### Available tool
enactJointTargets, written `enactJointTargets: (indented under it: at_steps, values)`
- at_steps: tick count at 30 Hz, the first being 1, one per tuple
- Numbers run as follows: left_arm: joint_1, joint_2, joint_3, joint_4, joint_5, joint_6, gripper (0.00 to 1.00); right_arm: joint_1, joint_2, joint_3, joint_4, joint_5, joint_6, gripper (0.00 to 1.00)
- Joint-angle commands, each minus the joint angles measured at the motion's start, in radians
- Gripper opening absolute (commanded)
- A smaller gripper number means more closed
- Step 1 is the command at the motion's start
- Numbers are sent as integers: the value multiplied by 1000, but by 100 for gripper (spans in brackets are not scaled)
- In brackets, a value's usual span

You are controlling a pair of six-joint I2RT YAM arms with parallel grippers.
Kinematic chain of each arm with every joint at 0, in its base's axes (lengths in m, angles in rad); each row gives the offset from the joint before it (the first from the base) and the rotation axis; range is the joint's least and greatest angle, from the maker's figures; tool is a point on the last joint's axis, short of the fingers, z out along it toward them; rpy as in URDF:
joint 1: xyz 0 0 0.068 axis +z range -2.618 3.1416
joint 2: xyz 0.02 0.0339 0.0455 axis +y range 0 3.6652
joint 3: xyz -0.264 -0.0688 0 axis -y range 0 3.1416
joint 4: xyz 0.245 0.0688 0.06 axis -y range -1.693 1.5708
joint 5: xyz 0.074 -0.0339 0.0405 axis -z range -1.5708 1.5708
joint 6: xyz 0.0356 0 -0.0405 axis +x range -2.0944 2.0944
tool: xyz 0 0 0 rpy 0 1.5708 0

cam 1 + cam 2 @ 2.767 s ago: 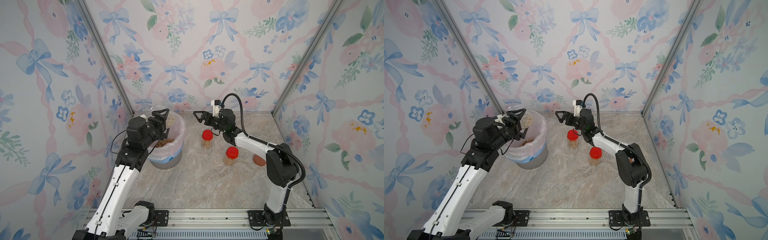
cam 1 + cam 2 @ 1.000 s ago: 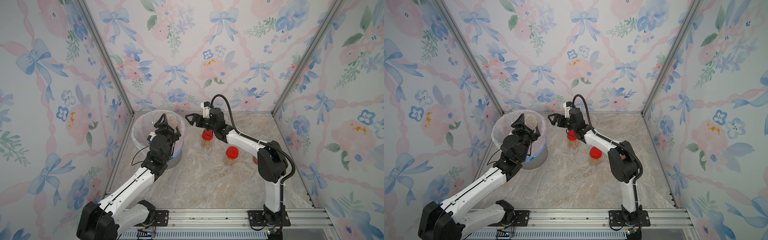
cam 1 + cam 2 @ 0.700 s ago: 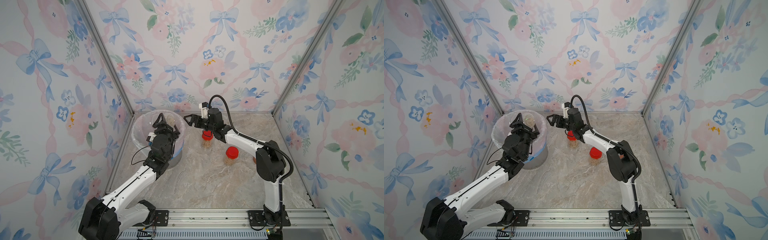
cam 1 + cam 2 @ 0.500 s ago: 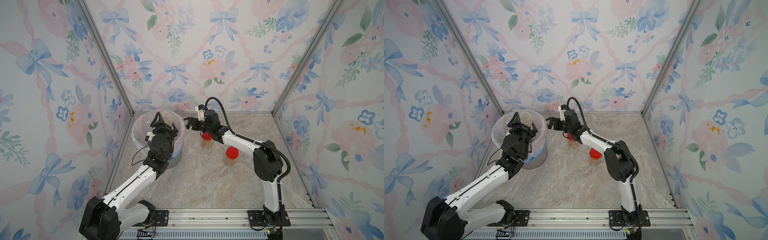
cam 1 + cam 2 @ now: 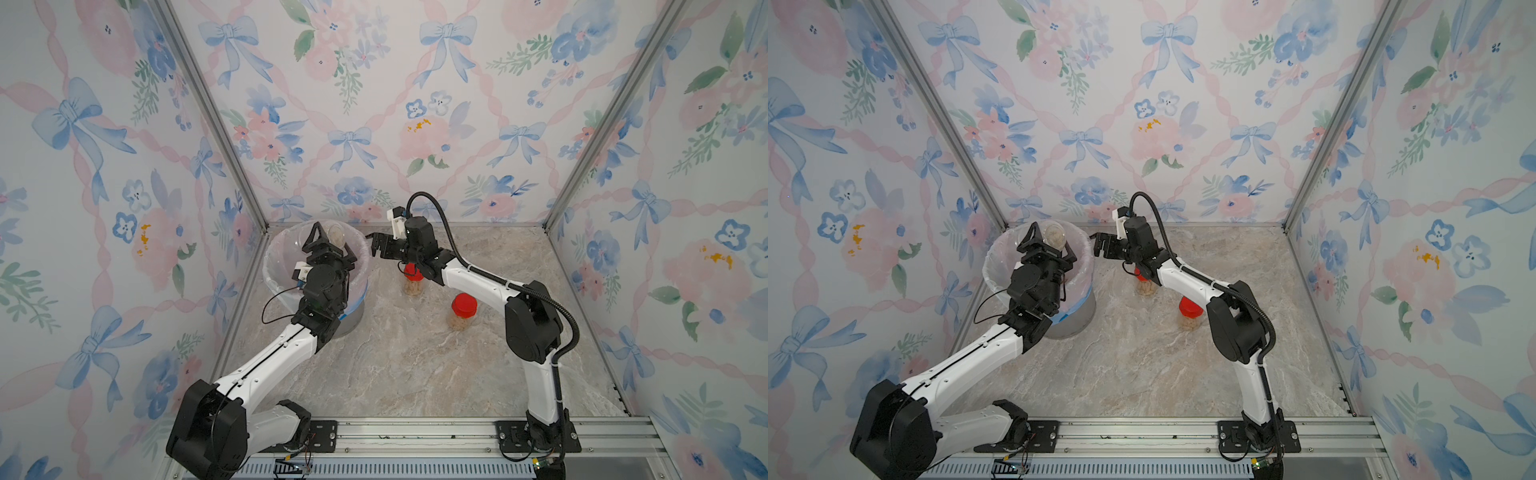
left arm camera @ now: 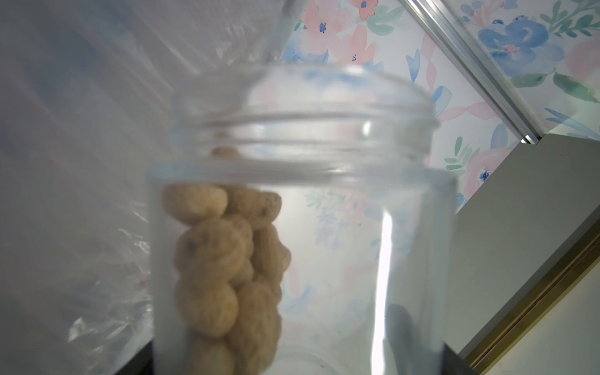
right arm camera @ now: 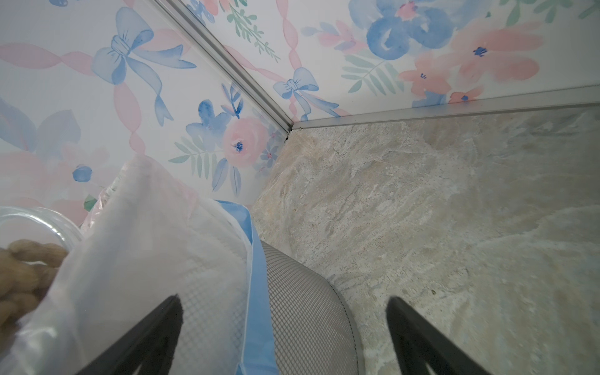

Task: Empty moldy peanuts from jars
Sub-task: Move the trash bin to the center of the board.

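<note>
L end effector (image 5: 332, 242) grips jar (image 5: 335, 235); L wrist cam shows it lidless w/ peanuts (image 6: 224, 259); R end effector (image 5: 374, 246) wide.

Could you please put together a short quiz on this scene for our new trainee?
1. True or false: the jar in the left gripper has a lid on.
2. How many red-lidded jars stand on the table? A one, B two, C three.
3. Fill in: the right gripper, beside the bin, is ___.
Key: 1 false; 2 B; 3 open.
</note>
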Motion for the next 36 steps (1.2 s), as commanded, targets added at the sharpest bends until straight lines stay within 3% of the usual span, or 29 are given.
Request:
enactJointTargets:
  at_steps: [1, 6, 15, 18, 27, 36]
  values:
    - [44, -35, 2, 86, 43, -405, 16, 4, 28, 24, -24, 10, -21, 100]
    - [62, -107, 0, 20, 79, -230, 16, -4, 27, 16, 2, 9, -14, 100]
    - [188, -145, 78, -286, 374, 60, 11, -39, -4, -26, 33, -6, -15, 100]
    - [193, -110, 98, -287, 454, 108, 8, -49, -3, -43, 50, -11, -6, 100]
    - [168, -54, 166, -341, 510, 240, 8, -66, -4, -80, 99, -21, 20, 100]
    - [165, -117, 98, -389, 495, 228, 8, -80, -12, -102, 122, -25, 26, 100]
